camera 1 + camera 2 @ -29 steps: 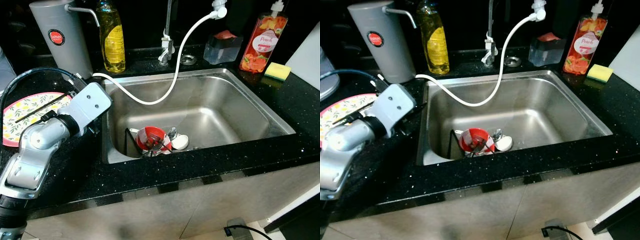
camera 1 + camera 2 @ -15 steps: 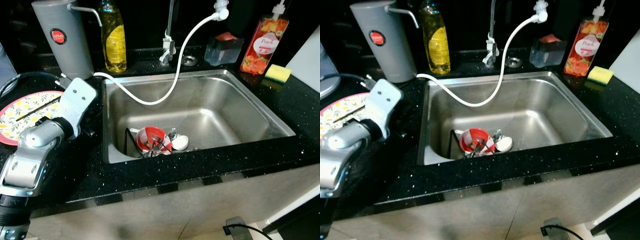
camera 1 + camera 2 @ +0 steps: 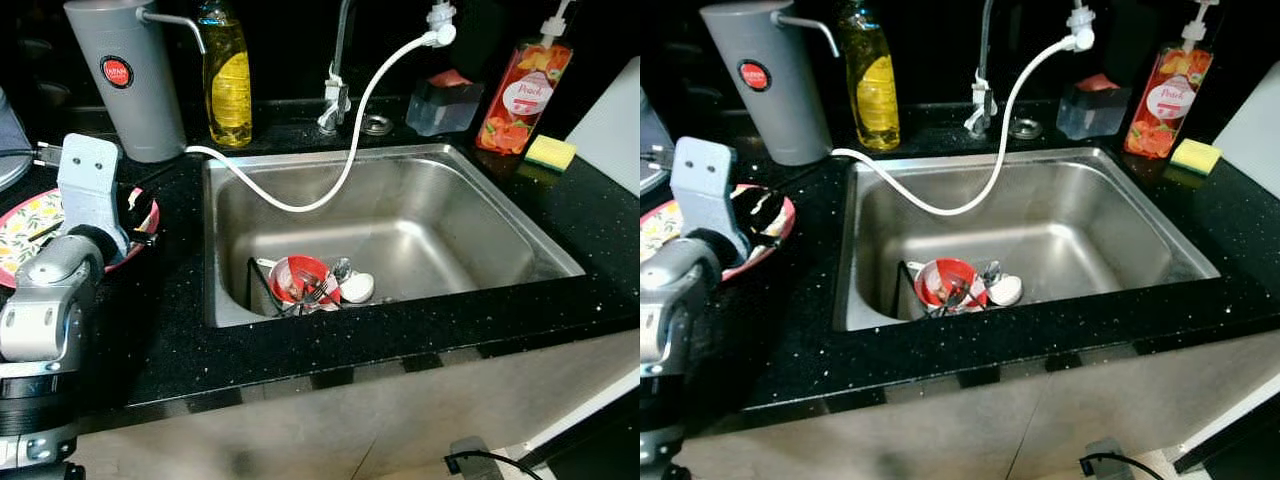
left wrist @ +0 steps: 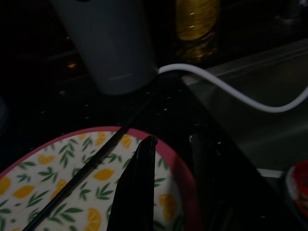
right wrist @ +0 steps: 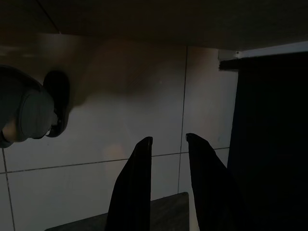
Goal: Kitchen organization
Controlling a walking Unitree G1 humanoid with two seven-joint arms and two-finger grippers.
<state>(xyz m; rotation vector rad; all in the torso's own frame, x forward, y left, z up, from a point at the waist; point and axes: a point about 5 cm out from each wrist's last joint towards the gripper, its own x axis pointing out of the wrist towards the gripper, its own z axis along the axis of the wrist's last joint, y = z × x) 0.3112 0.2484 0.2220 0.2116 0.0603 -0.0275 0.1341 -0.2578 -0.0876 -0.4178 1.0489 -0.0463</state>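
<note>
Swung away from the sink [image 3: 480,215] since a second ago, the left gripper [image 4: 171,144] now hovers with jaws parted over the lemon-print plate [image 4: 57,178] on the worktop [image 3: 180,340]; the right gripper [image 5: 168,144] hangs released.

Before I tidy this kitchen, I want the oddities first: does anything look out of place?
Yes. A white hose sags into the sink, dishes are piled in its near corner, and a thin black stick lies across the lemon-print plate.
</note>
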